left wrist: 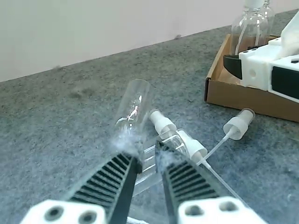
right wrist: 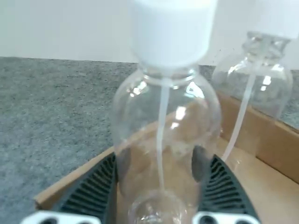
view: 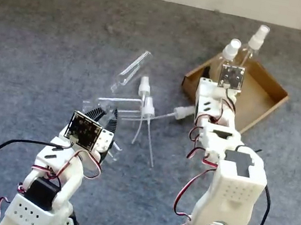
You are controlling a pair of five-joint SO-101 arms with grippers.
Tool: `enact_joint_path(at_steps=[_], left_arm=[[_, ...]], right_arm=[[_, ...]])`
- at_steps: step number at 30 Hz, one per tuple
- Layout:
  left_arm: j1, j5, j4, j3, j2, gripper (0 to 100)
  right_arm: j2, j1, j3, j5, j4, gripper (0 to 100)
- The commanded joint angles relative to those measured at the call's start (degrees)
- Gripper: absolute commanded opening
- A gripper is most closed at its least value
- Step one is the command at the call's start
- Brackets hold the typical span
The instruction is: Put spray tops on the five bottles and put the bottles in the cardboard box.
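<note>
My right gripper (right wrist: 160,165) is partly open and clamped on both sides of a bottle (right wrist: 166,116) (top on, tube running down inside), which stands upright in the box (view: 265,100), close to the wall that faces the loose parts. A second bottle (view: 255,40), also topped, stands deeper in the box. Well apart from the box, my left gripper (left wrist: 147,157) has its jaws together, held above a flat bottle (view: 106,103) on the table. Between that and the box lie spray tops (view: 184,112) with trailing tubes. An open bottle (left wrist: 135,105) lies near them.
</note>
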Motion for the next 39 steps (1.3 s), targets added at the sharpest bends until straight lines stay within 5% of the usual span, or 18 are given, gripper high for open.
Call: enact_joint_path(at_steps=[1, 39], left_arm=[[-0.7, 0.5, 0.3, 1.1, -0.2, 1], [-0.7, 0.5, 0.3, 1.1, -0.2, 1]], right_arm=[[-0.7, 0.5, -3.4, 0.5, -1.7, 12.7], [-0.6, -0.8, -3.5, 0.3, -1.7, 12.7]])
